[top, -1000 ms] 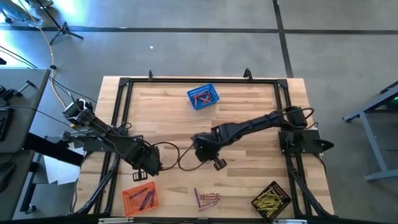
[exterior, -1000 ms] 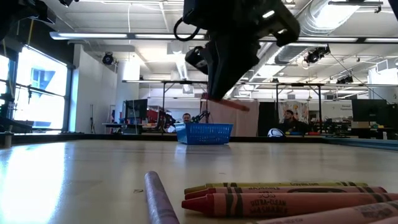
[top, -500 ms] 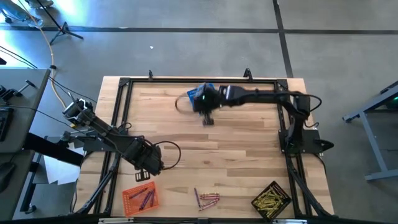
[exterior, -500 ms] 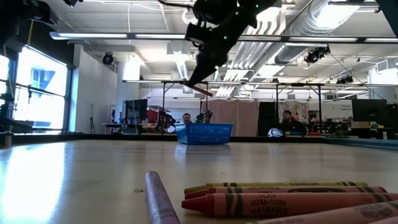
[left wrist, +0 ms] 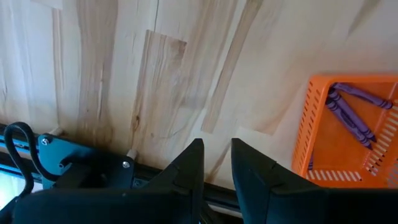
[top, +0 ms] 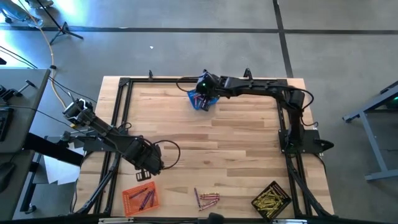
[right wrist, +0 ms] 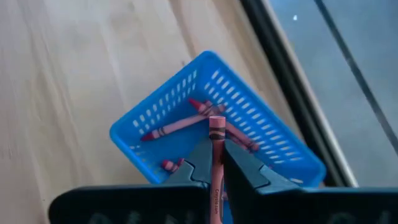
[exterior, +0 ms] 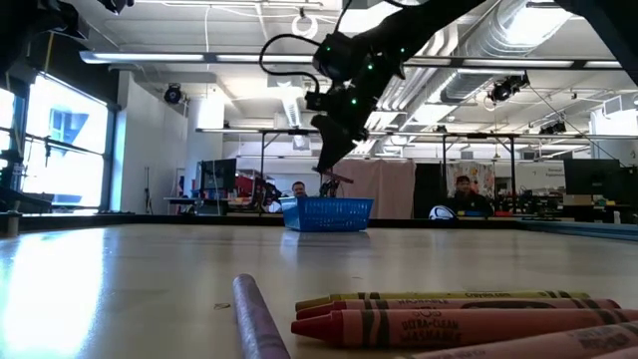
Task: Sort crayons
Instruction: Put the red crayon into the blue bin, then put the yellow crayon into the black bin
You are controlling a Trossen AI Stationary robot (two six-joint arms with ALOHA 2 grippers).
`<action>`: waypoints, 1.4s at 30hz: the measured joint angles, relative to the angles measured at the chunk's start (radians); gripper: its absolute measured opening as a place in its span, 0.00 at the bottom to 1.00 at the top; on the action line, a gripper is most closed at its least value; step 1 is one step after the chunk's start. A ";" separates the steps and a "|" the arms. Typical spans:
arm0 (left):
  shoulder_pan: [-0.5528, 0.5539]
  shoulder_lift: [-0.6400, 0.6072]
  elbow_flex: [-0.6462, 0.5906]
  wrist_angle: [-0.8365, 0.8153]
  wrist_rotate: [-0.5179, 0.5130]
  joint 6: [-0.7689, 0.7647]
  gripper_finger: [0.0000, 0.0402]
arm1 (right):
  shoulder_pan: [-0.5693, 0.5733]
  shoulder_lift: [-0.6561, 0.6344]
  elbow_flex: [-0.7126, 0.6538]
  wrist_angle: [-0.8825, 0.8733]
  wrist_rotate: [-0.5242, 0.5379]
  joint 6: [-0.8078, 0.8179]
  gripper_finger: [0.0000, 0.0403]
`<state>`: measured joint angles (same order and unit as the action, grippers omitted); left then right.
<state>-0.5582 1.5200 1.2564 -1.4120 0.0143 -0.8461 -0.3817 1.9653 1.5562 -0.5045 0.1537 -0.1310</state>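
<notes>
Right gripper (right wrist: 214, 167) above small blue mesh basket (top: 200, 99) at table's far edge, jaws clamped on one reddish-pink crayon (right wrist: 215, 155), not yet dropped. Blue basket: at least three red or pink crayons inside. Orange mesh basket (left wrist: 348, 127) near front left: several purple crayons, about four. Black mesh basket (top: 272, 199) front right: yellow crayons, count unclear. Unsorted pile of crayons (top: 206, 200) on wooden table (top: 249, 149), roughly five or six. Sorting judged well past halfway. Left gripper (left wrist: 216, 163) idle beside orange basket, jaws nearly closed, empty.

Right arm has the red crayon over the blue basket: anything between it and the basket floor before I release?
Nothing visible does. The right gripper holds the crayon directly above the open blue basket, which has only a few red crayons inside.
</notes>
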 joint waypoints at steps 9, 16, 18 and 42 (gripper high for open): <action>0.022 0.000 0.000 -0.008 0.000 0.000 0.17 | 0.002 0.026 -0.001 0.015 0.067 0.000 0.06; 0.022 0.000 0.000 -0.031 0.000 -0.007 0.17 | 0.002 0.023 -0.001 0.003 0.080 0.001 0.20; 0.022 0.000 0.000 -0.034 -0.001 -0.006 0.17 | 0.012 0.016 -0.001 -0.021 0.079 -0.001 0.23; 0.062 -0.006 0.000 -0.062 -0.048 0.138 0.17 | 0.731 -0.104 0.000 -0.360 -0.611 0.138 0.15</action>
<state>-0.4965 1.5139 1.2564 -1.4738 -0.0336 -0.7078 0.3491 1.8616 1.5566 -0.8645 -0.4571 0.0068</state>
